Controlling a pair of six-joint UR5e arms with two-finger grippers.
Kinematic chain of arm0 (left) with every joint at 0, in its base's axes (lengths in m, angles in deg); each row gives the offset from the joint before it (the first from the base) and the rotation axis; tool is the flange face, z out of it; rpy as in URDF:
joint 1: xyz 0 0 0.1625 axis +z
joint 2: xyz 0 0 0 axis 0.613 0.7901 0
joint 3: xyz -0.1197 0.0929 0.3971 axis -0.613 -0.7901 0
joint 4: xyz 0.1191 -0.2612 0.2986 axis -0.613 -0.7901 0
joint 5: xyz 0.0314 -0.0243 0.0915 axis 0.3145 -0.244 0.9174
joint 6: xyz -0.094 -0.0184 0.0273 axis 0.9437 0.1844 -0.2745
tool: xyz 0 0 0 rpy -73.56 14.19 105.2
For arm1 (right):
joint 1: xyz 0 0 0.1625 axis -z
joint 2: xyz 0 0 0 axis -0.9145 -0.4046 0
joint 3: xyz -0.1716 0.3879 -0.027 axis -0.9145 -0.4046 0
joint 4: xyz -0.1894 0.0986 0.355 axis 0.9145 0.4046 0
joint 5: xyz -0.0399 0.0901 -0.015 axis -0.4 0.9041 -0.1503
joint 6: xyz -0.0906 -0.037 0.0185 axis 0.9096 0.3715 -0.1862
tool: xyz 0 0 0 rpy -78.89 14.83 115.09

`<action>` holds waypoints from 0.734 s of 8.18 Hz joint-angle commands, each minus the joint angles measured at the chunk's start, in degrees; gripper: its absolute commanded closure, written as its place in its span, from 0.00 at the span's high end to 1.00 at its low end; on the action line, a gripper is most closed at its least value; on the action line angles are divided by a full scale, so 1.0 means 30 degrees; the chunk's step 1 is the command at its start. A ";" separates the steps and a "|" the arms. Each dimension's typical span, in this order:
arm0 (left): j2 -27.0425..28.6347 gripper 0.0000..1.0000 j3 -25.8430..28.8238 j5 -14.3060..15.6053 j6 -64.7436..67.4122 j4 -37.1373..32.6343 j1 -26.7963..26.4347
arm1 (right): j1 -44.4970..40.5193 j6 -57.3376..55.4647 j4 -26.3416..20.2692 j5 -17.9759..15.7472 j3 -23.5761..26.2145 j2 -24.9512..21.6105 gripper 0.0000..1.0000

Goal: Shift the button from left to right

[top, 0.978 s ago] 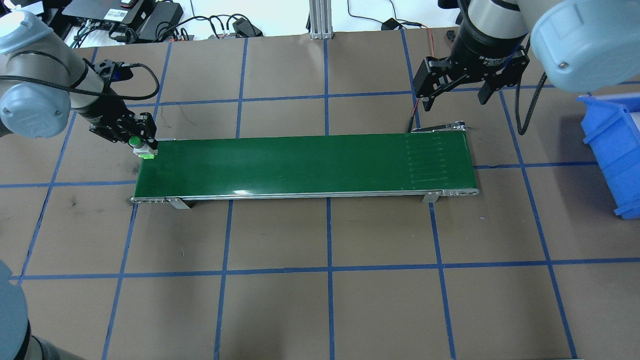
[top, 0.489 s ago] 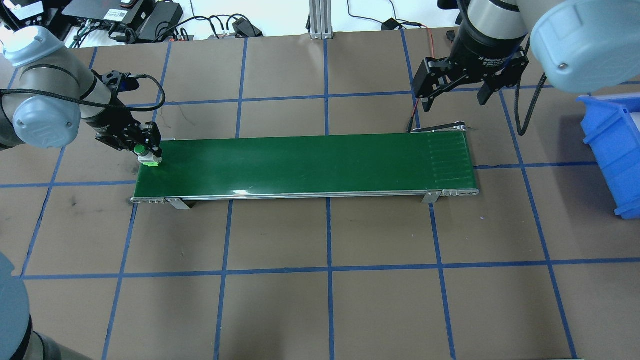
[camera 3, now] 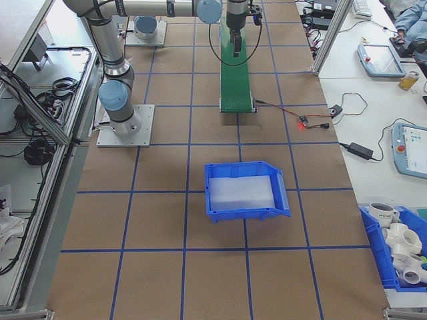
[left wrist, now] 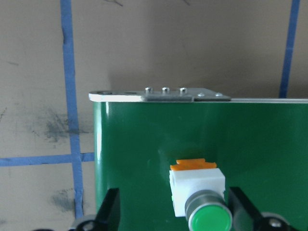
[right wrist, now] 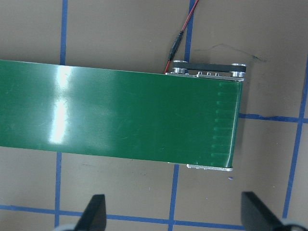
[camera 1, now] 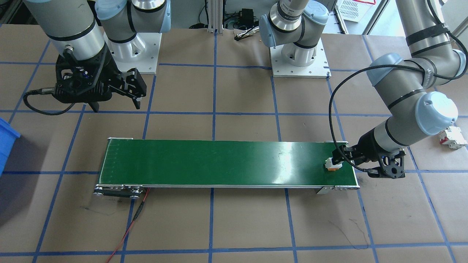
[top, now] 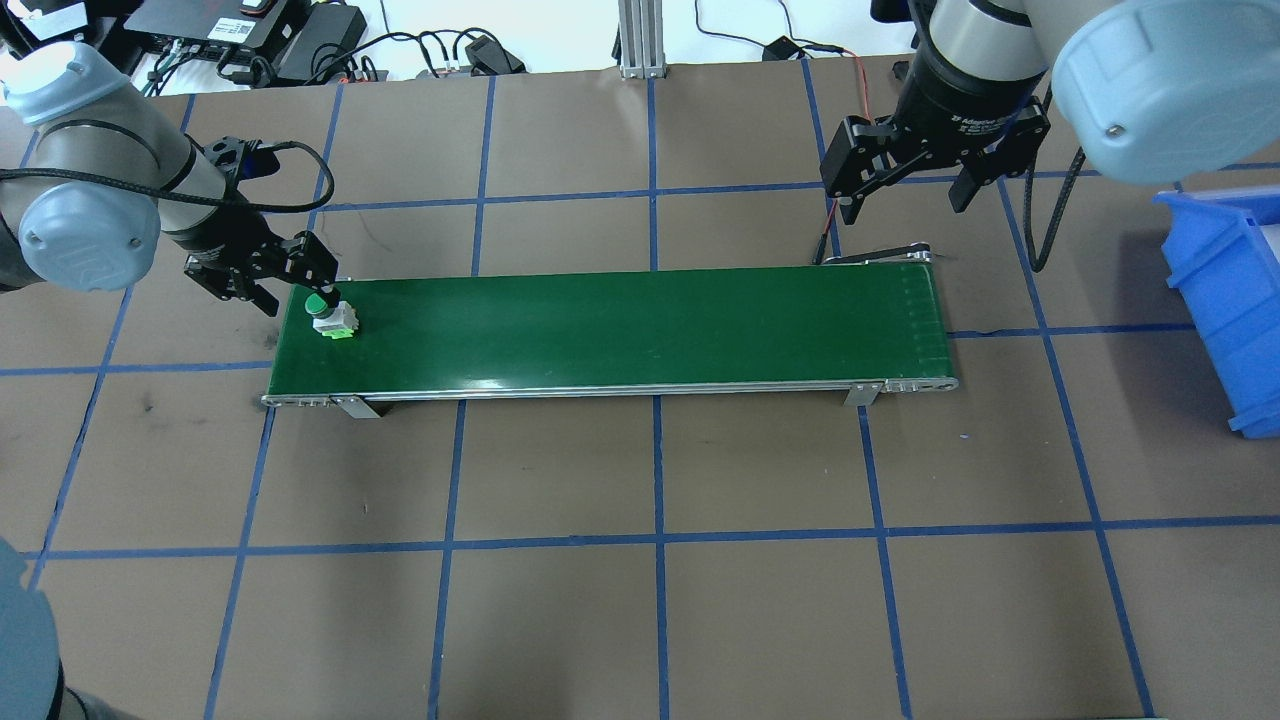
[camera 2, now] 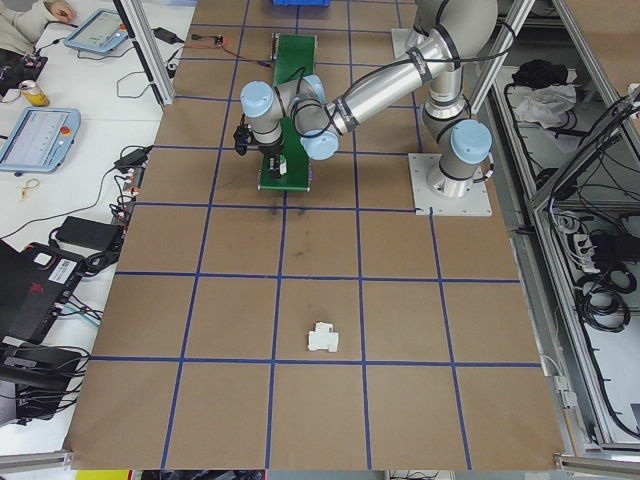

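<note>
The button [top: 330, 318], with a green cap, white body and orange base, stands upright on the left end of the green conveyor belt [top: 620, 320]. In the left wrist view the button [left wrist: 199, 197] stands between the spread fingers [left wrist: 108, 211], close to the right-hand one, and I see no grip on it. My left gripper [top: 295, 288] is open, low at the belt's left end, just behind the button. My right gripper [top: 905, 195] hangs open and holds nothing above the table behind the belt's right end; below it, the right wrist view shows that end of the belt [right wrist: 144, 115].
A blue bin [top: 1220, 300] stands at the table's right edge. A red wire [top: 830, 225] runs to the belt's motor end. A white block with red parts [camera 1: 453, 138] lies on the table beyond the left arm. Operators' tablets sit on side desks.
My left gripper carried the button onto the belt's left end and opened. The button now stands free, further right on the belt. The right gripper barely shifted.
</note>
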 commanded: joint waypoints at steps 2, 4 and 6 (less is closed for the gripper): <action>-0.3816 1.00 0.0288 -0.0055 0.6320 -0.4970 -0.3259 | 0.0000 -0.0029 0.0965 0.0063 0.0001 0.0901 1.00; -0.5346 1.00 0.0523 0.0004 0.6511 -0.5368 -0.3708 | 0.0000 -0.0058 0.2547 0.0992 0.0524 0.2368 1.00; -0.6314 1.00 0.0581 0.1515 0.6307 -0.5835 -0.3707 | 0.0000 -0.0087 0.4563 0.1322 0.1868 0.2840 1.00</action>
